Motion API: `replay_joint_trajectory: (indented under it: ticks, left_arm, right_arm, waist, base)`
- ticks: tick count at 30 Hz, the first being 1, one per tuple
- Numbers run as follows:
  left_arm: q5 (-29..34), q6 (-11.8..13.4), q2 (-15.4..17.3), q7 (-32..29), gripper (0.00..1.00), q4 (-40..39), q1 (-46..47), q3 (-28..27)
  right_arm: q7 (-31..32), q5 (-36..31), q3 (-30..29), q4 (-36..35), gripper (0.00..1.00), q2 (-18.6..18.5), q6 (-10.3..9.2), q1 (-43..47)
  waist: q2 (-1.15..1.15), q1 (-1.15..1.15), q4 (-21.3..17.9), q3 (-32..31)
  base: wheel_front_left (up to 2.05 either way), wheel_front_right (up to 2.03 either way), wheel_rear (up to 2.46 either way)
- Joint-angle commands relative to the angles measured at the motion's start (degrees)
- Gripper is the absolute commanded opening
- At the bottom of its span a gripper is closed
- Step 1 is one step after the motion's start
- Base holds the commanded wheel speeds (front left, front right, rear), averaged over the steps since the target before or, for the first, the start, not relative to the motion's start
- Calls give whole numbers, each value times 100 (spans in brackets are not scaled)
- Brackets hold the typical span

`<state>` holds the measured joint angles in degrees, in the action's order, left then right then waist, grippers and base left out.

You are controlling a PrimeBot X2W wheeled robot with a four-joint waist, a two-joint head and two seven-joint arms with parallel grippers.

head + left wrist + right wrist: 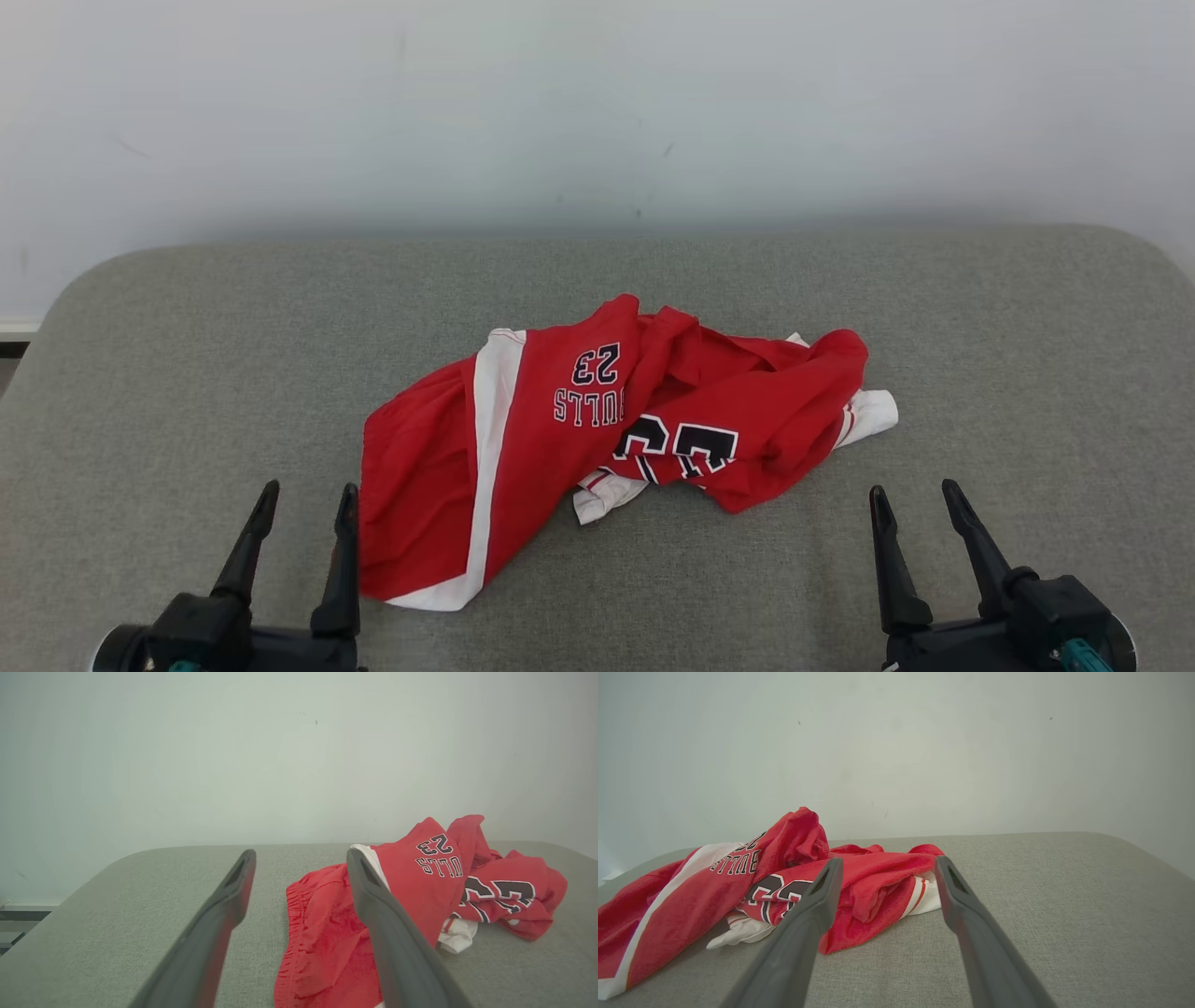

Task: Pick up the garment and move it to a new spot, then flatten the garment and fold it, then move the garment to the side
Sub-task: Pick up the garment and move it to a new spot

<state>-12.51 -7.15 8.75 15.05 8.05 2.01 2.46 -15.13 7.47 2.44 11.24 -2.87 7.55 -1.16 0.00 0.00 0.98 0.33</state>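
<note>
A crumpled red garment (560,429) with white stripes, the number 23 and dark lettering lies in a heap at the middle of the grey padded table (187,373). My left gripper (308,495) stands open at the lower left, its inner finger close beside the garment's near left edge, nothing held. At the lower right my right gripper (915,495) is open too, a little way off the garment's right side. The left wrist view has the garment (420,882) beyond and right of the fingers (373,905). In the right wrist view the garment (738,877) lies left, behind the left finger.
A pale wall (597,112) rises behind the table's rounded far edge. Bare grey table surface (1027,373) spreads to the right and left of the heap and along the front between the grippers.
</note>
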Motion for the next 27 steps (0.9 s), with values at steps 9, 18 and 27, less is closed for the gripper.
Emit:
replay_joint_trajectory:
  ticks: [9,18,27]
  left_arm:
    - [-252,-30,356,12,100,982,1185,924]
    - [-684,-25,696,-194,100,1891,1718,1971]
    - [-1164,-25,789,-262,100,2605,2093,2558]
  right_arm:
    - [8,140,31,168,100,-1,-12,-244]
    - [1,211,63,261,100,0,-12,-420]
    - [-2,244,52,203,100,-1,-12,-547]
  waist:
    - [0,0,-296,417]
    - [0,0,-513,732]
    - [0,0,-668,949]
  base:
    - [0,0,0]
    - [0,0,0]
    - [0,0,0]
